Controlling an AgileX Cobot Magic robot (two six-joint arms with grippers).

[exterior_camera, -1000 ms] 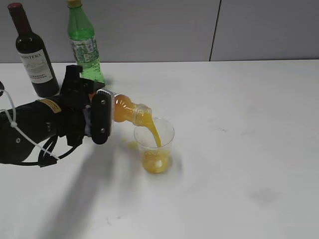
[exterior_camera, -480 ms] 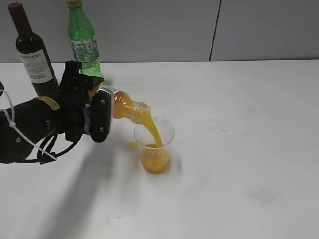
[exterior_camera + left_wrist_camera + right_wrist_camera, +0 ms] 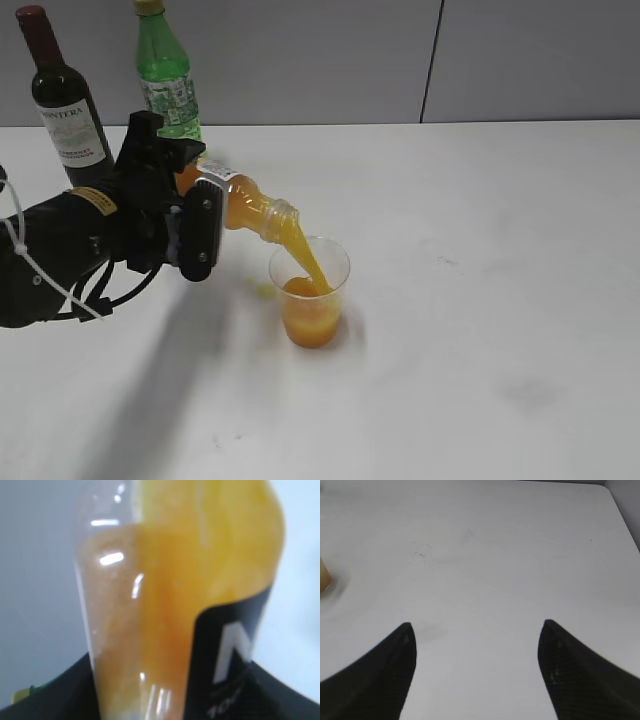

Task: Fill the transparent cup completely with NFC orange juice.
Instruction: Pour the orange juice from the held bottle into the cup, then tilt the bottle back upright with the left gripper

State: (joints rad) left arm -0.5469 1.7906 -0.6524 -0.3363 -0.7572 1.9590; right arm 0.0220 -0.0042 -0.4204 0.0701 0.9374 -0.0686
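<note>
The transparent cup (image 3: 310, 268) stands upright on the white table (image 3: 480, 300), more than half full of orange juice (image 3: 311, 318). My left gripper (image 3: 190, 195) is shut on the NFC bottle (image 3: 250, 212), which is tipped with its mouth over the cup's rim. A stream of juice runs from the bottle into the cup. The left wrist view is filled by the bottle (image 3: 200, 580), with its black label and juice inside. My right gripper (image 3: 477, 625) hangs open over bare table, holding nothing. It does not show in the exterior view.
A dark wine bottle (image 3: 65, 100) and a green soda bottle (image 3: 168, 85) stand at the back left, behind my left arm. A small orange splash (image 3: 264, 290) lies on the table just left of the cup. A grey wall runs along the far edge.
The bottle's base has lifted, so it tilts more steeply. The juice level in the cup has risen. The right gripper has not visibly changed.
</note>
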